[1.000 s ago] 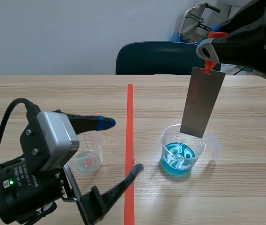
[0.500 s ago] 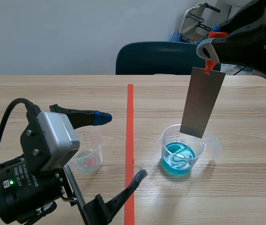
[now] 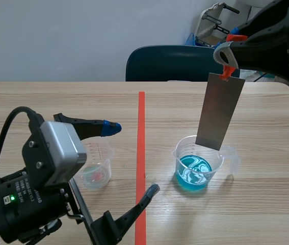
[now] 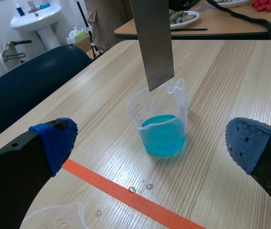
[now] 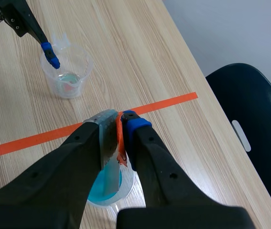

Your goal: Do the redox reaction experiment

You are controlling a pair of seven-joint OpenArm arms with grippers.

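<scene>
The right hand (image 3: pixel 228 62) grips a metal strip (image 3: pixel 219 111) hanging just over the cup of blue liquid (image 3: pixel 199 164), seemingly for dipping; the left hand (image 3: pixel 132 159) is open.

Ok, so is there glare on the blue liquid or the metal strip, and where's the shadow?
Scene view: white highlights swirl over the blue liquid in the beaker; the metal strip is evenly grey, no hot spot; a soft shadow lies on the table at the beaker's right. Left wrist view: the liquid looks plain blue, hardly any glare.
</scene>
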